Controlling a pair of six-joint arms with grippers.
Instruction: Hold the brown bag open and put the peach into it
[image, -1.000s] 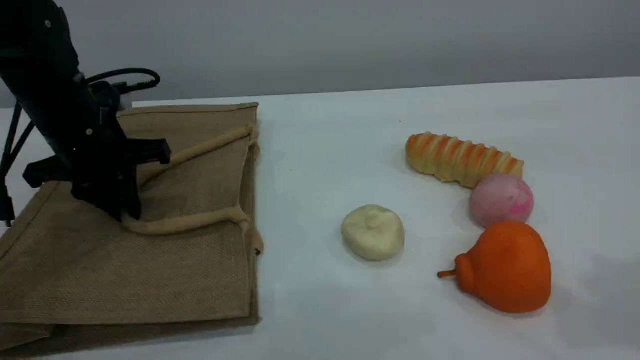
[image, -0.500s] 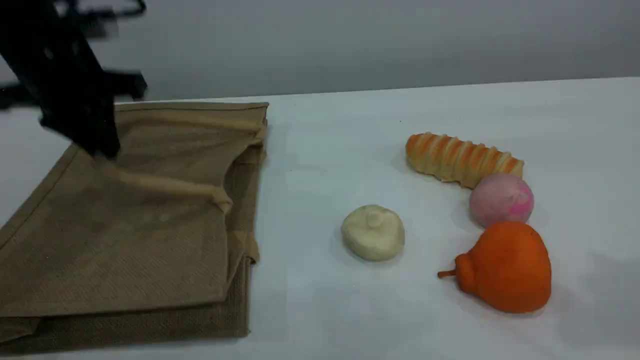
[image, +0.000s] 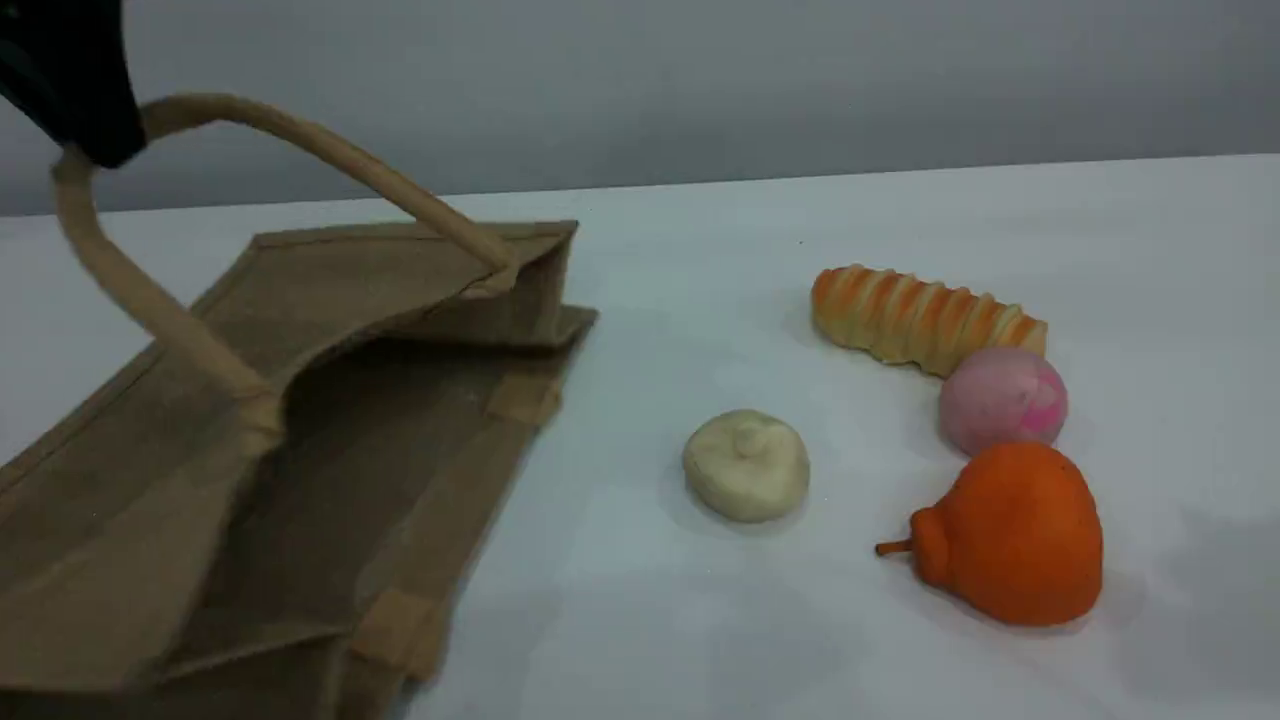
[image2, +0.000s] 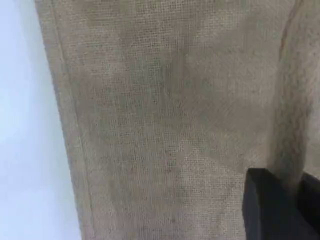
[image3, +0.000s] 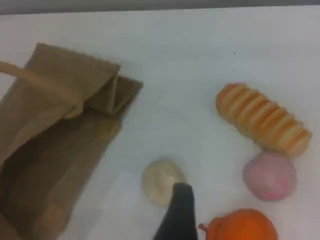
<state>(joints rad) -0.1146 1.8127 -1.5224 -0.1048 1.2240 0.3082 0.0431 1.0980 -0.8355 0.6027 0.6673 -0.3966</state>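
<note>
Left gripper (image: 95, 150) clamped on the handle (image: 330, 150), brown bag (image: 150, 520) hoisted agape at table's left — peach (image: 1002, 400) untouched by the bread (image: 925, 318), right gripper (image3: 177, 220) spread empty, pick-and-drop left.

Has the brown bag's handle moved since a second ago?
Yes. The handle has risen off the brown bag, pinched in the left gripper, above the table's far edge; the mouth gapes.
</note>
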